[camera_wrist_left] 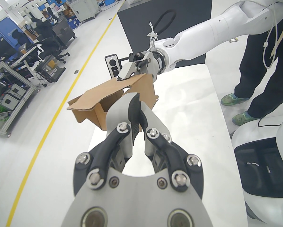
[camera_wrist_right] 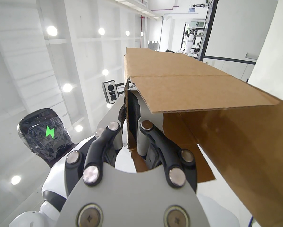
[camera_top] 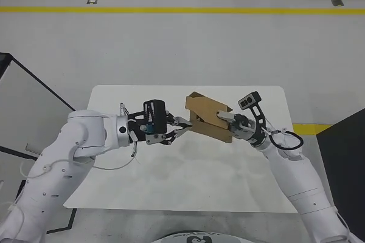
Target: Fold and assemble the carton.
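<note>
The carton (camera_top: 208, 114) is plain brown, with no pattern. The left gripper (camera_wrist_left: 134, 102) and right gripper (camera_wrist_right: 130, 102) are silver with black pads. The desk (camera_top: 170, 182) is white with faint grey mottling, the floor (camera_top: 170, 48) pale grey with a yellow line (camera_top: 170, 10).

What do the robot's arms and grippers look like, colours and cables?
The left arm and right arm are white with dark joint rings and thin loose cables. The left gripper and right gripper each have a silver base plate, black curved links with round bolts, and pale fingers with black ribbed pads.
</note>
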You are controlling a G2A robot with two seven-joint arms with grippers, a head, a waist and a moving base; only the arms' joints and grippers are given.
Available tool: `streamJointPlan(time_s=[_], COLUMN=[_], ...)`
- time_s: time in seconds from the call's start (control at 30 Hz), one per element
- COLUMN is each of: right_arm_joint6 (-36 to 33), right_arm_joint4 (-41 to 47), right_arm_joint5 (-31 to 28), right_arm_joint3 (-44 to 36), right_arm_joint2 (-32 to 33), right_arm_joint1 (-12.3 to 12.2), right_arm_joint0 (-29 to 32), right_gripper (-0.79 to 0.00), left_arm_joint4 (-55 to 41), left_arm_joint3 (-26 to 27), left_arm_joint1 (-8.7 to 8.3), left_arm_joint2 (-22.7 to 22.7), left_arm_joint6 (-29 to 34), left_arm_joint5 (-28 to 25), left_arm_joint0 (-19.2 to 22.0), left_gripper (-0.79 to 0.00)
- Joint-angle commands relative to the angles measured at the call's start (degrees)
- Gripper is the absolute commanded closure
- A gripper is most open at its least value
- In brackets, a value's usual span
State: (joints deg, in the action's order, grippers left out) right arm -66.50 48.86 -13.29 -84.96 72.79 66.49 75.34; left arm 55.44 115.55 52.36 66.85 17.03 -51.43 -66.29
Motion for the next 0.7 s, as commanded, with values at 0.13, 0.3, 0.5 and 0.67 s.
streamJointPlan(time_s=[0.13,0.3,0.5,0.67], right_arm_joint6=[-2.9,-4.2,-5.07,-5.55], right_arm_joint4=[0.85,1.44,1.54,2.61], right_arm_joint5=[-0.84,-1.18,-0.68,-0.12], right_arm_joint3=[-0.25,-0.4,-0.55,-0.41], right_arm_joint2=[-0.1,-0.17,-0.67,-1.37], right_arm_joint1=[0.03,0.07,0.14,0.32], right_arm_joint0=[0.04,-0.06,-0.23,-0.36], right_gripper=[0.0,0.0,0.0,0.0], left_arm_joint4=[-0.02,-0.05,-0.27,-0.08], left_arm_joint3=[-0.38,-0.37,-0.19,0.59], left_arm_joint1=[0.07,0.08,0.08,0.08], left_arm_joint2=[-0.1,-0.08,-0.17,-0.68], left_arm_joint6=[-0.02,0.18,0.2,0.69], left_arm_joint5=[0.17,0.13,-0.34,-1.22], left_arm_joint0=[0.18,0.21,0.07,0.04], left_gripper=[0.0,0.0,0.0,0.0])
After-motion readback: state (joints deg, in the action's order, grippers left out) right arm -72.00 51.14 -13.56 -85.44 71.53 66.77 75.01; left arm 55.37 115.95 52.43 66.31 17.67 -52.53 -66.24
